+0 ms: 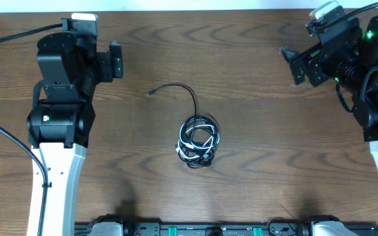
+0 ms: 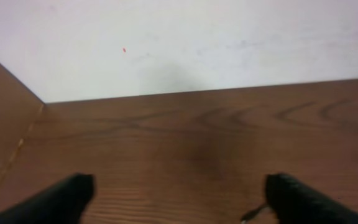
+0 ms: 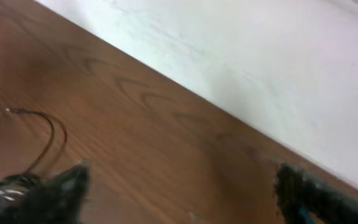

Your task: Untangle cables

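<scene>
Black-and-white cables (image 1: 199, 141) tangled centrally; left end effector (image 2: 179, 191), right end effector (image 3: 182, 185) hover far side, well apart, fingers spread.

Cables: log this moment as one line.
cables: tangled bundle, one black end trailing loose | left gripper: open, empty, apart from bundle | right gripper: open, empty, apart from bundle

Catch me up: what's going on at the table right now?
Nothing is being handled yet. The cables lie in a tangled black-and-white knot in the middle of the table, with one loose black end trailing toward the far left. The left gripper and right gripper are both open and empty, near the far edge on either side, well away from the knot.
</scene>
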Robot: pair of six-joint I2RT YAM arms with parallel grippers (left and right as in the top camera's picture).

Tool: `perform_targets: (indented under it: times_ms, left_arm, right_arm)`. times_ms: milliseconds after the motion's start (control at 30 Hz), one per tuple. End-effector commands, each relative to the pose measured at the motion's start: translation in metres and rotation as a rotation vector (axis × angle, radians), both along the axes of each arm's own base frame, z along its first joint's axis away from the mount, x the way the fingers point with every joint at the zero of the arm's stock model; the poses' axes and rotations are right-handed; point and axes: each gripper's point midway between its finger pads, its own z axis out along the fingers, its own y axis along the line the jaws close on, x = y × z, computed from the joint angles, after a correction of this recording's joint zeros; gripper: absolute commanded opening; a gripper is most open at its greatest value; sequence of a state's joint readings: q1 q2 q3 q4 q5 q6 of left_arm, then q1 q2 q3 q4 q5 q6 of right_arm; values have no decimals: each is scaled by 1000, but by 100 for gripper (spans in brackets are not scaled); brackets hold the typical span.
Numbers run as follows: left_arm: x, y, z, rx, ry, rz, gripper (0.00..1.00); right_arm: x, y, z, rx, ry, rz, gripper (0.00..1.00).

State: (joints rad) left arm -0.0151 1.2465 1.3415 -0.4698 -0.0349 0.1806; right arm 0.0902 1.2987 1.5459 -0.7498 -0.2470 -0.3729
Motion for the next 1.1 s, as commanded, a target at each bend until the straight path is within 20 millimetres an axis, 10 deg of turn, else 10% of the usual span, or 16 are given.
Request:
perform_targets:
  times_ms: [0, 600, 1067]
  left_arm:
    - [-3, 1, 7, 6, -6, 8, 84]
    - [0, 4, -23, -90, 89, 79, 74]
    - [8, -28, -87, -211, 310, -47, 67]
  right_arm:
    - [1, -9, 4, -30, -14, -50, 81]
    - [4, -40, -6, 20, 50, -289, 79]
    - [21, -40, -45, 37, 173, -327, 76]
